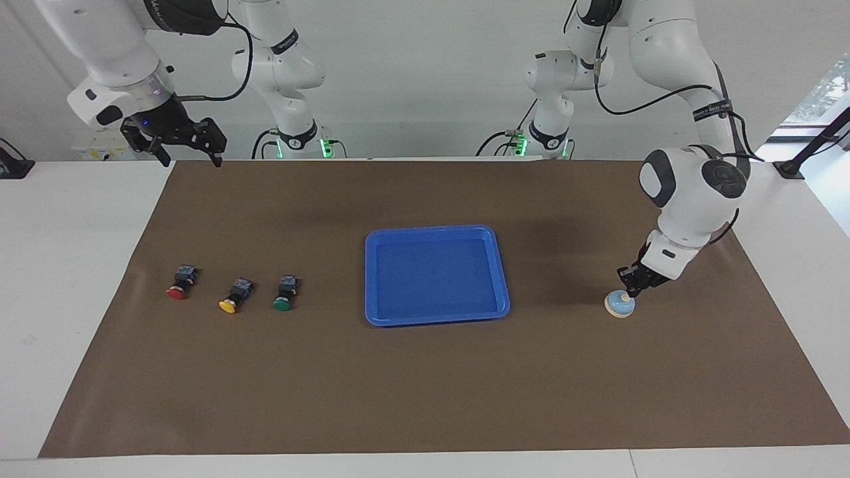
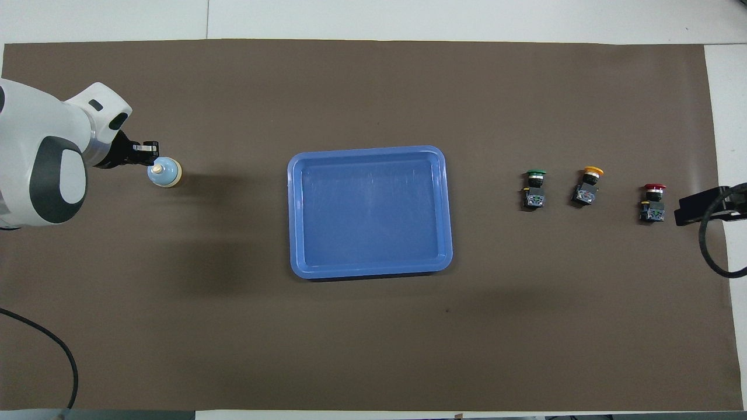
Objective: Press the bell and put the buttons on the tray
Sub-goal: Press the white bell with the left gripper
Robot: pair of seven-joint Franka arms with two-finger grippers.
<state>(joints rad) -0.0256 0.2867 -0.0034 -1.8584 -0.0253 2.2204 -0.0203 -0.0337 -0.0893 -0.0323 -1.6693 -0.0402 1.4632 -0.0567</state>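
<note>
The light-blue bell (image 1: 620, 305) (image 2: 166, 172) stands on the brown mat toward the left arm's end. My left gripper (image 1: 629, 285) (image 2: 150, 154) is low over it, its tips just at the bell's cream knob. The blue tray (image 1: 436, 318) (image 2: 369, 269) lies empty in the middle. The red button (image 1: 179, 284) (image 2: 653, 203), yellow button (image 1: 235, 296) (image 2: 587, 186) and green button (image 1: 285, 294) (image 2: 534, 189) lie in a row toward the right arm's end. My right gripper (image 1: 188, 158) waits open, raised over the mat's edge by its base.
The brown mat (image 1: 425, 398) covers most of the white table. A black cable (image 2: 709, 245) loops at the right arm's end of the overhead view.
</note>
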